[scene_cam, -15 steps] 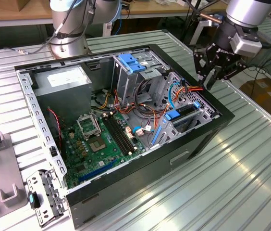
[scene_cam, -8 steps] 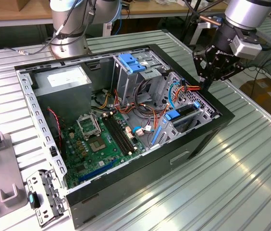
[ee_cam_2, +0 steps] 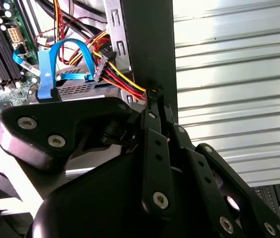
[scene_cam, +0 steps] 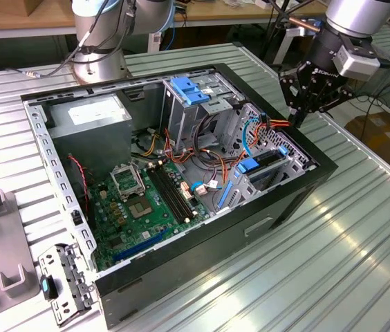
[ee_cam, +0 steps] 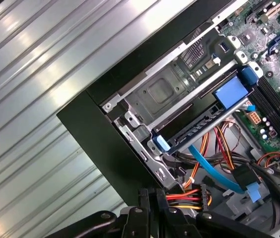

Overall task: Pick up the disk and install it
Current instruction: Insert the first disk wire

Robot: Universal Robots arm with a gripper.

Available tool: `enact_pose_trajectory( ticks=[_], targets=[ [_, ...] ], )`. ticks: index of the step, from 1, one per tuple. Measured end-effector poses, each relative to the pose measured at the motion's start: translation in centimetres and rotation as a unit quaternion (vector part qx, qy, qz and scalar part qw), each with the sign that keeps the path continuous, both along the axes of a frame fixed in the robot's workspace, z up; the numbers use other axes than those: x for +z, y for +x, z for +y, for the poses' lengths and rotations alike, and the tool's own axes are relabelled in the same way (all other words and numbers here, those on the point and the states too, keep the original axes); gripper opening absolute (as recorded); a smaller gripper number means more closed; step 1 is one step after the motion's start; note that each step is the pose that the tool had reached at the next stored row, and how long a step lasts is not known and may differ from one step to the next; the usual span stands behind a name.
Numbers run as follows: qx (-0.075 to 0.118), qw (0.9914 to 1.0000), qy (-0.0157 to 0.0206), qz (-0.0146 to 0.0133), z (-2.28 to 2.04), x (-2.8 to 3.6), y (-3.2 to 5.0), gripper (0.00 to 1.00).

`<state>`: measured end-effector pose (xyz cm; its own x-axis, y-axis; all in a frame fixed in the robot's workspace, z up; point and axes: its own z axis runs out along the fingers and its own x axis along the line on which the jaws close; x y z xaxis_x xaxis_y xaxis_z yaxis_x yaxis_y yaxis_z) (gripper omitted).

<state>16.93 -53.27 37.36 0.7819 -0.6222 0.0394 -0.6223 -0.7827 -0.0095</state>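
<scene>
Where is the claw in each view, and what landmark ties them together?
Exterior view: claw over the case's wall, on the exterior view's right, by the red-yellow wires.
Second wrist view: claw tip at the end of those wires, beside the wall.
First wrist view: claw tip beside the wires, next to the wall.
Shared landmark: the red-yellow wires.

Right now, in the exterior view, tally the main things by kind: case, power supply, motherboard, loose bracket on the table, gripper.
computer case: 1
power-supply box: 1
motherboard: 1
loose bracket: 1
gripper: 1
Total: 5
</scene>
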Motion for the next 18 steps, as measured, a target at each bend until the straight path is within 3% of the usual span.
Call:
enact_pose_trajectory(
  ticks=[4,10,16,18],
  targets=[
    [-0.006,0.99998,0.0001,0.0000,-0.01,-0.01,-0.71,0.16],
    [-0.051,0.99870,0.0001,0.0000,-0.01,-0.02,-0.74,0.16],
    [-0.097,0.99524,0.0001,0.0000,-0.01,-0.02,-0.79,0.16],
    [-0.116,0.99327,0.0001,0.0000,-0.01,-0.02,-0.80,0.16]
  ],
)
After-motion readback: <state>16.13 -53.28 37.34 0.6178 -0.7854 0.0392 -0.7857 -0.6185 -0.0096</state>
